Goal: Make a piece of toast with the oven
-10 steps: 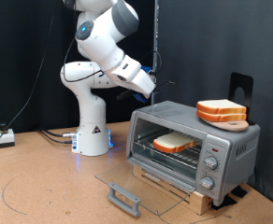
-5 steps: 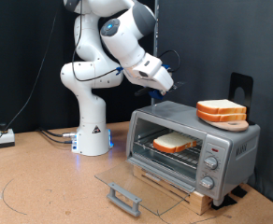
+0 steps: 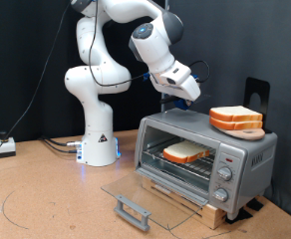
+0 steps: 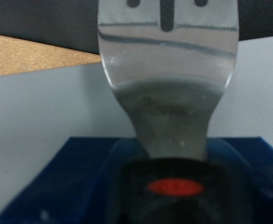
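The silver-grey oven stands at the exterior view's right with its glass door folded down flat. The piece of toast lies on the wire rack inside. My gripper hangs in the air above the oven's top, near its back left corner, touching nothing but the spatula it holds. In the wrist view the gripper shows with a metal spatula held by its dark handle between the fingers.
A thicker stack of slices sits on a small board on the oven's top, to the exterior view's right of my gripper. The door's grey bar handle juts out low in front. The arm's white base stands at the left.
The arm has swung towards the exterior view's right, from beside the oven's left end to above its top. The toast, the door and the stack have not moved.
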Controlling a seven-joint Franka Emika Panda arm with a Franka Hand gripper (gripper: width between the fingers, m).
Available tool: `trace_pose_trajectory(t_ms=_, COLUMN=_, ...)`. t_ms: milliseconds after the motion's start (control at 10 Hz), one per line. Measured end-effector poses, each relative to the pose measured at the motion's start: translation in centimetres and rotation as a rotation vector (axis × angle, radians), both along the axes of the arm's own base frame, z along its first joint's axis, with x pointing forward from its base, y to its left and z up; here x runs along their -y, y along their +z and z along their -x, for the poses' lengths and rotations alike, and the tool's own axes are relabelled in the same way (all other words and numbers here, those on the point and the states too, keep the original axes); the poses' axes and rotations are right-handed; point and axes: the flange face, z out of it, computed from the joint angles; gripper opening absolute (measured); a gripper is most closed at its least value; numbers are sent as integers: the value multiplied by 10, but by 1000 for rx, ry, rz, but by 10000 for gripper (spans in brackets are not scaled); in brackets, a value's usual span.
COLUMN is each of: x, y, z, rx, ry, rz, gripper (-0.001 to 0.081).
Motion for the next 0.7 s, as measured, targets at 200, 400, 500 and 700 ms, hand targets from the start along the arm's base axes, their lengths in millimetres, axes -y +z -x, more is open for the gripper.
trace_pose_trajectory(t_ms=200, x=-7, y=-10, z=2, rx=3, ry=-19, rz=12, gripper=395)
trace_pose_trajectory(t_ms=400, x=-11, y=-12, z=1, rx=8, ry=-34, rz=0, gripper=734)
trace_pose_trajectory(t_ms=500, x=-12, y=-10, z=0, rx=20, ry=-38, rz=-19, gripper=734)
trace_pose_trajectory(t_ms=700, x=-14, y=4, z=-3, rx=70, ry=-28, rz=-75, gripper=786)
